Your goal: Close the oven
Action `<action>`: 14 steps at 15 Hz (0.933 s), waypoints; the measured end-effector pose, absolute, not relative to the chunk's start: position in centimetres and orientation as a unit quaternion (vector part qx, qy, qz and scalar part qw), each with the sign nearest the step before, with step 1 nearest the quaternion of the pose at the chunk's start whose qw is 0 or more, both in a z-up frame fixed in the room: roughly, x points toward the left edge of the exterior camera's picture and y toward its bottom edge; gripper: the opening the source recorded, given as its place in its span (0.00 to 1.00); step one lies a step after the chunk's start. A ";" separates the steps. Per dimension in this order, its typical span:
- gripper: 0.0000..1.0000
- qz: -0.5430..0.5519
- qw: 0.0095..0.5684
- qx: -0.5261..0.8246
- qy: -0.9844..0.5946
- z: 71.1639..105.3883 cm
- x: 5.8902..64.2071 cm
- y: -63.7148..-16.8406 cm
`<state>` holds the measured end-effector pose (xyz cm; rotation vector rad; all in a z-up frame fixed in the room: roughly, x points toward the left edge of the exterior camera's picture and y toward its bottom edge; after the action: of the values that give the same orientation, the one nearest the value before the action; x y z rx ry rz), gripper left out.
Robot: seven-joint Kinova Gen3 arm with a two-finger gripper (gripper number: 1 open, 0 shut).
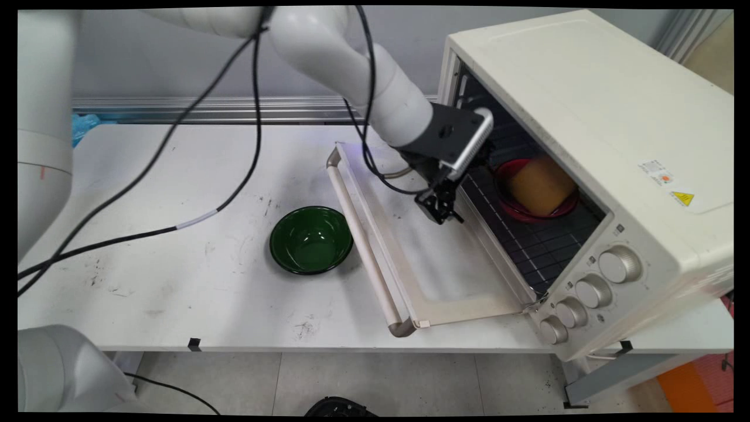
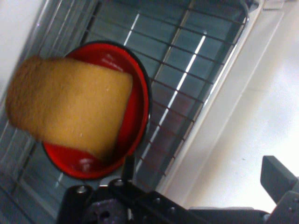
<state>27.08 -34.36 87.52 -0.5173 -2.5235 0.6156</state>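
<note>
Oven door (image 1: 404, 258) down | claw (image 1: 440, 206) open, empty, over door | bread (image 2: 67, 105) in red bowl (image 2: 138, 107) on rack

Two small stickers (image 1: 668, 181) on the sloping top of the cream-white boxy metal toaster oven (image 1: 597, 117), near its right side. Upper one: white label (image 1: 656, 172) with an orange-red round mark and fine print too small to read. Lower one: yellow warning triangle sign (image 1: 682, 198), its symbol not legible. Tiny marks beside the four round silver knobs (image 1: 592, 291) on the front panel, too small to read. Faint pale marking on the inner wall of the red round bowl (image 2: 110, 58) in the hand view, not readable. No brand name or number legible anywhere.
</note>
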 end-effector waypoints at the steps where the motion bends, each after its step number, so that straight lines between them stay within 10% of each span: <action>1: 1.00 0.221 0.247 -0.172 -0.928 88.3 27.7 -33.9; 14: 1.00 0.178 0.248 0.062 -0.950 97.6 36.6 -27.0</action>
<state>36.58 -26.97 97.63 0.1703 -2.5893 0.4856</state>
